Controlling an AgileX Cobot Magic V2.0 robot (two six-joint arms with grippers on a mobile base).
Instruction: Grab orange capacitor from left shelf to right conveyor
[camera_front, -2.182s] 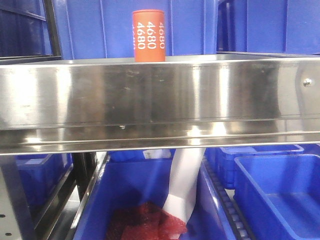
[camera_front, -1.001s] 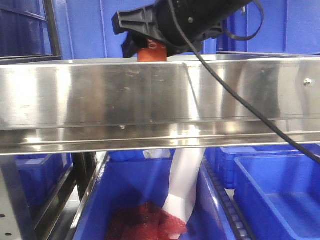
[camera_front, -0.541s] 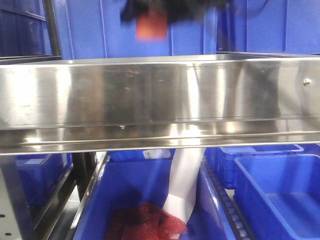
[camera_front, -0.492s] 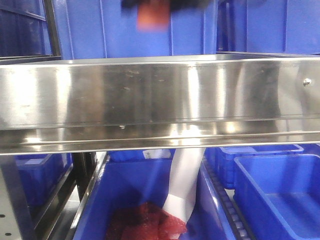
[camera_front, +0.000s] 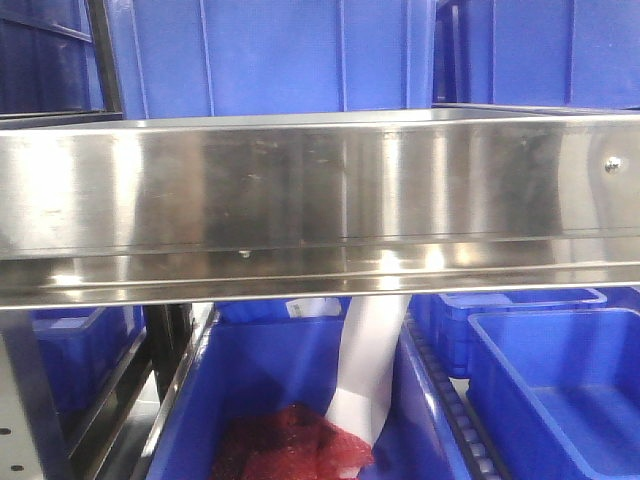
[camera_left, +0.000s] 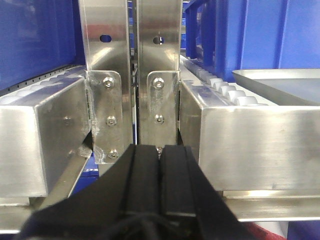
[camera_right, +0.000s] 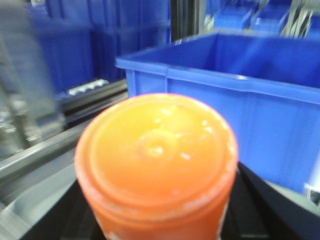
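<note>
Two black pads (camera_left: 145, 175) of the left gripper (camera_left: 160, 167) press flat together, facing bolted steel brackets (camera_left: 107, 117). Close on the right wrist lens, the orange capacitor (camera_right: 157, 155) sits clamped in the right gripper (camera_right: 159, 220), its round top filling the view; white marks low on its side are cropped beyond reading. Behind it stands a blue crate (camera_right: 225, 105). From the front, the left shelf (camera_front: 320, 190) shows its brushed lip and a small screw (camera_front: 613, 164), with blue bins (camera_front: 560, 390) below.

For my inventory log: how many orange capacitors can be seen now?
1. The orange capacitor fills the right wrist view, end-on; the shelf shows none. Others may be hidden.
</note>
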